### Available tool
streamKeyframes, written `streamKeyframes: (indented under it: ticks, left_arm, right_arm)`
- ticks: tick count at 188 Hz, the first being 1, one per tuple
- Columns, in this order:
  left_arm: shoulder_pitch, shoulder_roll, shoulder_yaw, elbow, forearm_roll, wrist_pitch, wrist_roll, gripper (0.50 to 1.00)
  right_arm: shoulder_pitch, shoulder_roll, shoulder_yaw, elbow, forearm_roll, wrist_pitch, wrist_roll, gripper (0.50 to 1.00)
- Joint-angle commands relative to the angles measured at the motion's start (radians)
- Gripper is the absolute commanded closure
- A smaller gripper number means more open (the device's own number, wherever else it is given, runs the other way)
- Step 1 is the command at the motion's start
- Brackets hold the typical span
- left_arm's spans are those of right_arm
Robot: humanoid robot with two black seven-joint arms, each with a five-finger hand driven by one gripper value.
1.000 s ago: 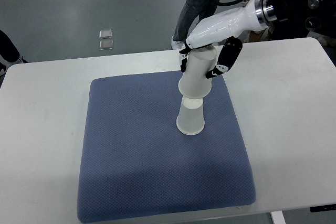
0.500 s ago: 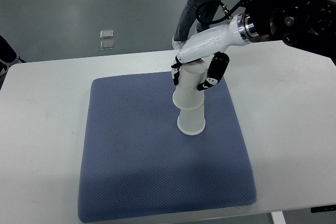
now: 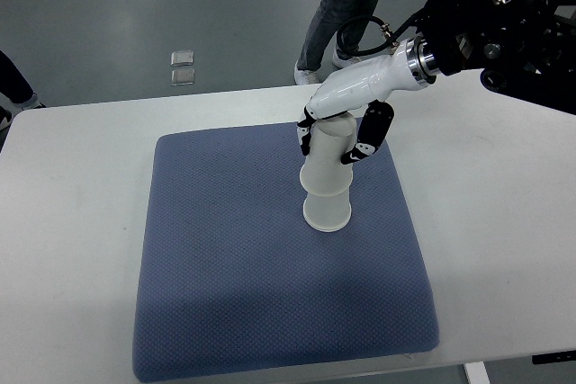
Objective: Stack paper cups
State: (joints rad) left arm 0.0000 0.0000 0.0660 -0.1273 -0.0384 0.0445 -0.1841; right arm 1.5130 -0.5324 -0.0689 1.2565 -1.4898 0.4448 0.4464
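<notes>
**Upper cup partway down over lower cup, mid-mat**

The right hand (image 3: 346, 137) has its fingers closed around the upper paper cup (image 3: 328, 157), inverted over the lower paper cup (image 3: 326, 210). Both stand right of centre on the blue mat (image 3: 225, 258), with bare mat all round. White table (image 3: 504, 222) borders it.

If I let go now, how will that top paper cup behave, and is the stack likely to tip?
The top paper cup is thin-walled and probably light, so the right robot hand could dent it by squeezing. It sits upside down, partly nested over the bottom paper cup, so it should slide further down. The stack is tall with a narrow base on the soft blue mat; a sideways nudge may topple it.
</notes>
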Motion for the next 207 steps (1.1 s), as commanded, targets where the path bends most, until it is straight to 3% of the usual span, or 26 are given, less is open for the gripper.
streamKeyframes:
  ticks: [1,69,119,131,140,149,207]
  left_arm:
    - [0.000,0.000,0.000,0.000,0.000,0.000,0.000,0.500]
    - [0.000,0.000,0.000,0.000,0.000,0.000,0.000,0.500]
    - [0.000,0.000,0.000,0.000,0.000,0.000,0.000,0.500]
    - [0.000,0.000,0.000,0.000,0.000,0.000,0.000,0.500]
    - [0.000,0.000,0.000,0.000,0.000,0.000,0.000,0.500]
    - [0.000,0.000,0.000,0.000,0.000,0.000,0.000,0.500]
    - [0.000,0.000,0.000,0.000,0.000,0.000,0.000,0.500]
  right_arm:
    - [-0.016,0.000,0.001,-0.006,-0.007,-0.011,0.000,0.865]
    - [-0.043,0.012,0.004,-0.017,-0.012,-0.021,0.000,0.857]
    - [-0.056,0.022,0.008,-0.026,-0.010,-0.023,0.000,0.773]
    - [-0.057,0.023,0.008,-0.028,-0.010,-0.023,0.000,0.722]
    - [-0.057,0.022,0.008,-0.028,-0.009,-0.023,0.000,0.638]
    - [-0.057,0.022,0.009,-0.028,-0.007,-0.025,0.000,0.611]
    - [-0.053,0.022,0.024,-0.034,0.000,-0.034,0.000,0.595]
